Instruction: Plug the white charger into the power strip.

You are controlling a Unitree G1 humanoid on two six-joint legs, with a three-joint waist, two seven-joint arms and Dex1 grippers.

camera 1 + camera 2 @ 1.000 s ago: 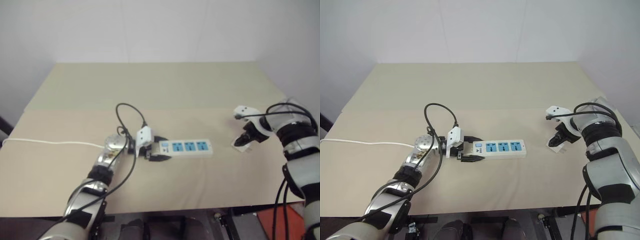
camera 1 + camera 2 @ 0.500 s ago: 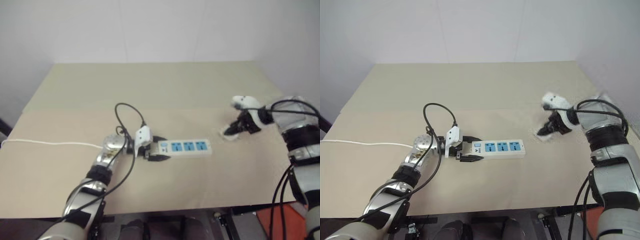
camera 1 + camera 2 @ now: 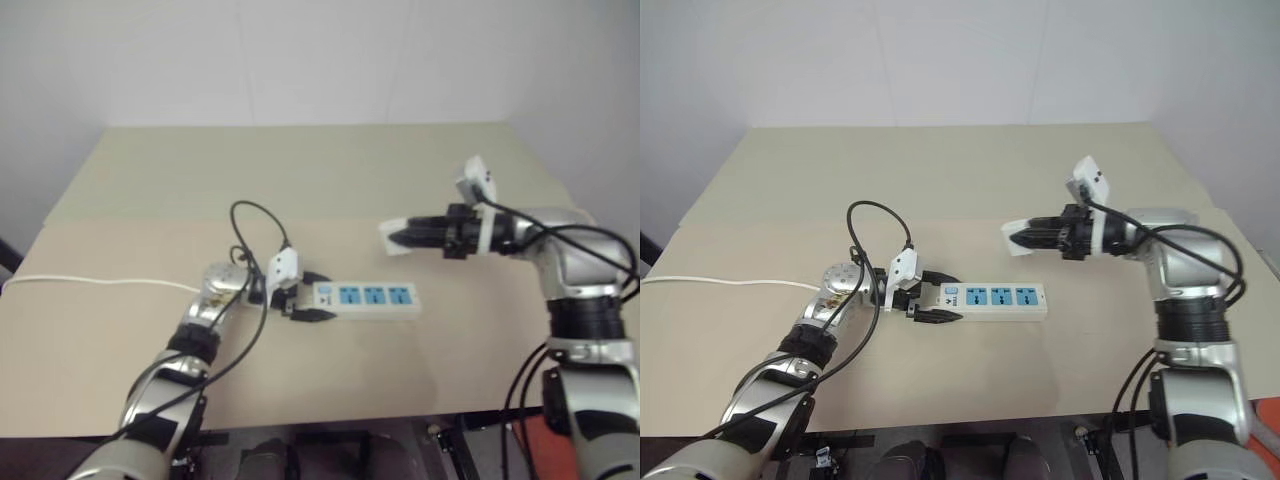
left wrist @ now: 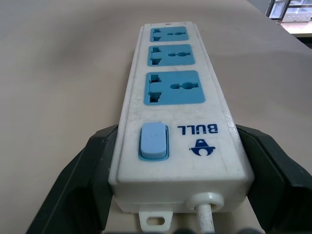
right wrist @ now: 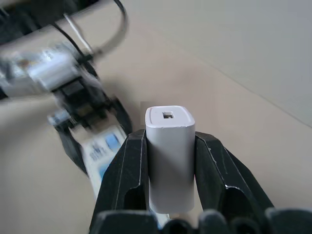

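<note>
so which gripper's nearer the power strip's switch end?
Left. The left gripper clamps the power strip at its switch end; the right gripper holds the white charger above the strip, apart.

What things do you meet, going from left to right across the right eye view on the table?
thin white cord → left gripper → power strip → white charger → right gripper

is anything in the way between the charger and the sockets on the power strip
Nothing visible. The white charger, held in the right end effector, hangs above the table with open air between it and the power strip. All three blue sockets are empty; the left end effector clamps the switch end.
</note>
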